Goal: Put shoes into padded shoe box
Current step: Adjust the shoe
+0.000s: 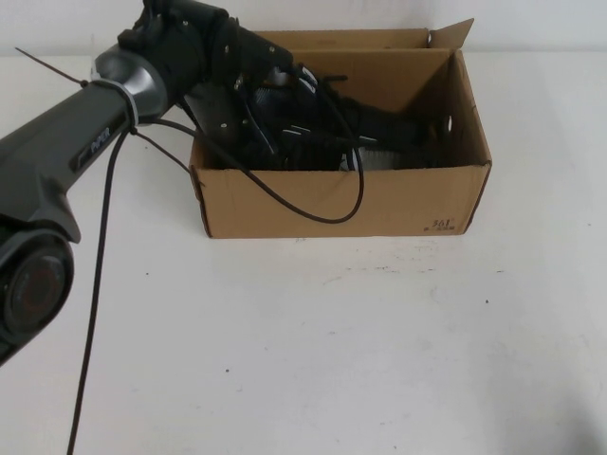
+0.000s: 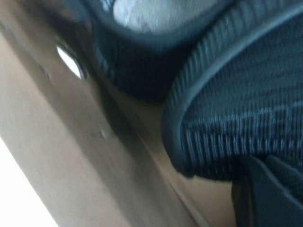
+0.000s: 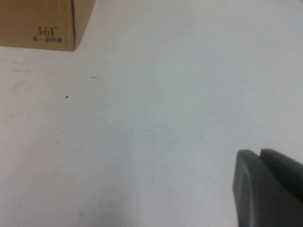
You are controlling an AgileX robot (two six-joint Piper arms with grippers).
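The brown cardboard shoe box (image 1: 341,204) stands at the far middle of the table, with both black knit shoes (image 1: 379,142) inside. My left gripper (image 1: 285,123) reaches down into the box's left half. In the left wrist view its fingers (image 2: 262,163) are closed together on the edge of one black shoe (image 2: 236,109). The other shoe (image 2: 142,56), with white paper stuffing, lies beside the box wall (image 2: 57,142). My right gripper (image 3: 259,153) is out of the high view. It is shut and empty above the bare table, far from the box's printed corner (image 3: 38,23).
A black cable (image 1: 313,204) loops from the left arm over the box's front wall. Another cable (image 1: 90,313) hangs down at the left. The white table (image 1: 332,341) stretches in front of the box.
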